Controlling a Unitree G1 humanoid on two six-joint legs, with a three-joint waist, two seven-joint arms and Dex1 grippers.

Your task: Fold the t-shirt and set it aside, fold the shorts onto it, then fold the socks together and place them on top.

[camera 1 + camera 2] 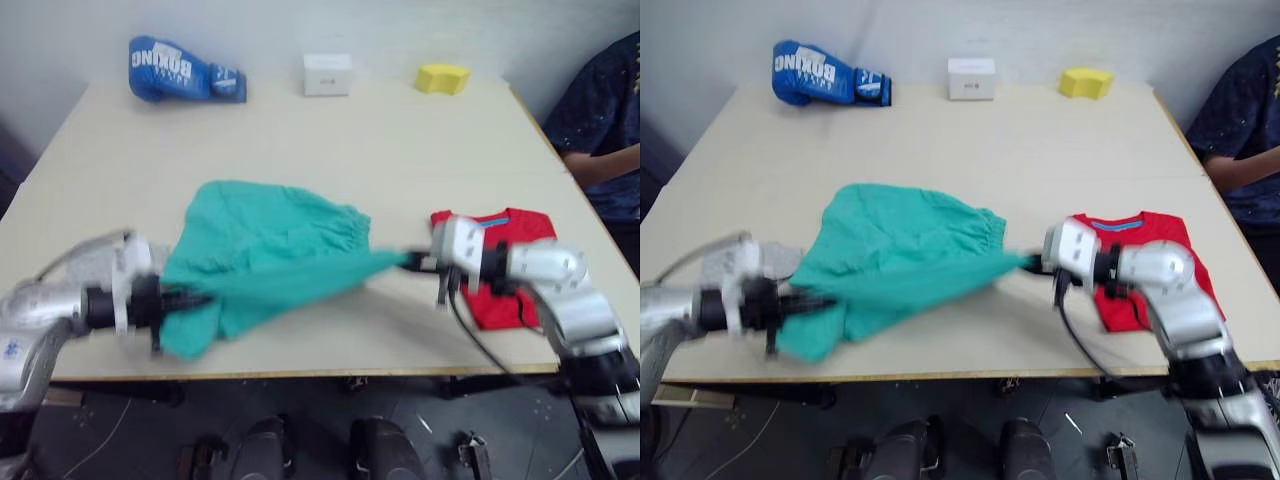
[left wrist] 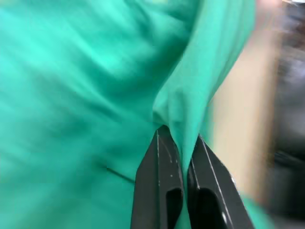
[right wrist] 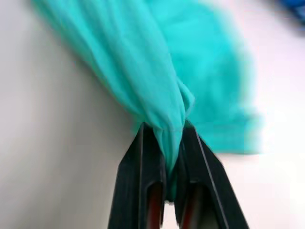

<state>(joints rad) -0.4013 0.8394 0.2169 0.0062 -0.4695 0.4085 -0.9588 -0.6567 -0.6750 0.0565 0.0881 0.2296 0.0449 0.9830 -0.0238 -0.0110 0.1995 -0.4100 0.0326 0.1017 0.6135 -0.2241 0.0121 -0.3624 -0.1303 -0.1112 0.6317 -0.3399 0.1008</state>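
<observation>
The teal green shorts (image 1: pixel 262 255) lie in the middle of the table, their near edge pulled taut between both grippers. My left gripper (image 1: pixel 188 298) is shut on the shorts' left end; the left wrist view shows cloth pinched between its fingers (image 2: pixel 159 191). My right gripper (image 1: pixel 408 262) is shut on the shorts' right end, cloth bunched between its fingers (image 3: pixel 143 191). The red t-shirt (image 1: pixel 1145 262) lies folded at the right of the table, partly behind my right arm. A light grey sock (image 1: pixel 775 260) peeks out at the left, beside the shorts and my left arm.
At the table's far edge sit a blue boxing glove (image 1: pixel 182 70), a white box (image 1: pixel 328 74) and a yellow block (image 1: pixel 442 77). A person in dark blue (image 1: pixel 605 130) stands at the right side. The near table edge (image 1: pixel 330 372) runs just below both grippers.
</observation>
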